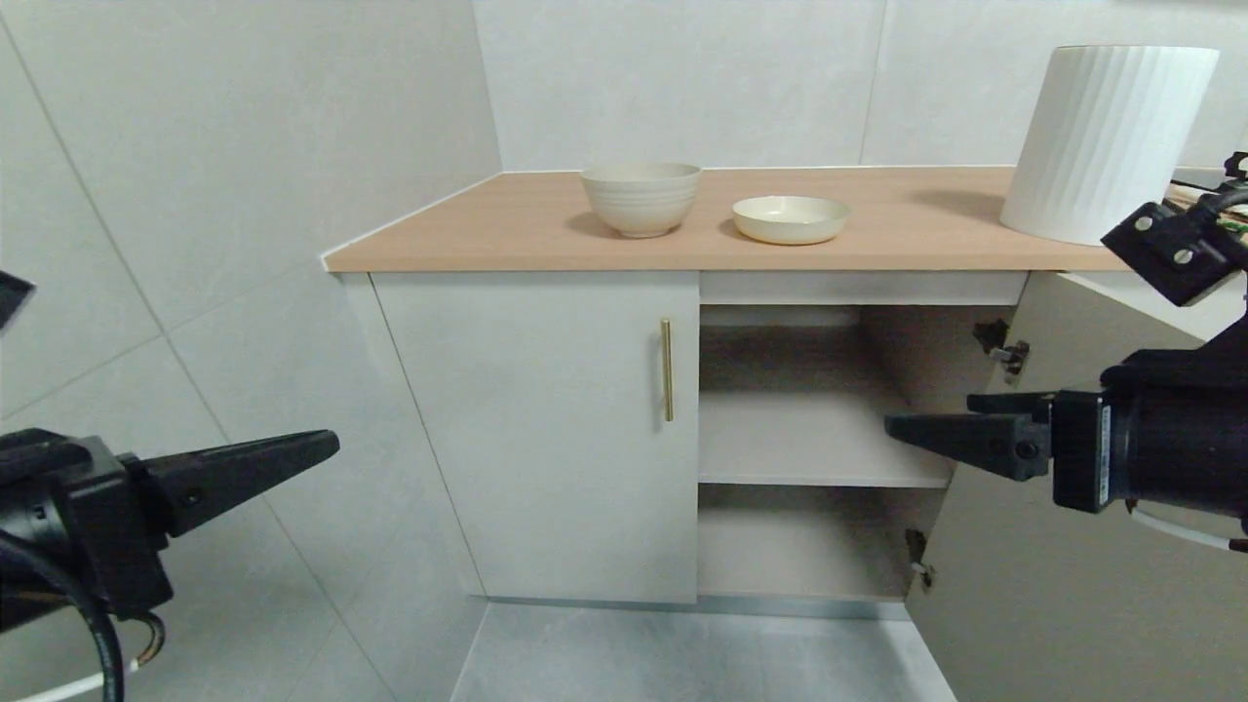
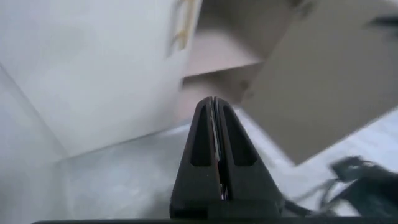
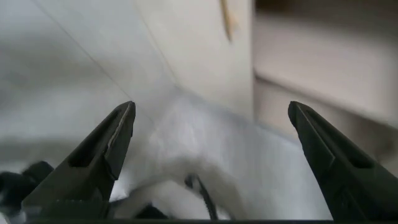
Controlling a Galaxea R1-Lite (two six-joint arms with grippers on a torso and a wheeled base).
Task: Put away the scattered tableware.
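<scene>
A ribbed cream bowl (image 1: 642, 198) stands on the wooden countertop (image 1: 897, 229), with a shallow cream dish (image 1: 790, 218) just to its right. Below them the cabinet's right door (image 1: 1053, 546) is swung open, baring two bare shelves (image 1: 809, 444). My left gripper (image 1: 327, 445) hangs low at the left, well away from the cabinet, its fingers (image 2: 212, 134) pressed together on nothing. My right gripper (image 1: 892, 426) is held in front of the open compartment at the middle shelf's height, with its fingers (image 3: 115, 140) spread wide and nothing between them.
The cabinet's left door (image 1: 546, 429) is closed, with a brass handle (image 1: 667, 370). A tall white ribbed cylinder (image 1: 1107, 141) stands at the countertop's right end. Tiled walls close off the left side and back. Grey floor (image 1: 682, 653) lies before the cabinet.
</scene>
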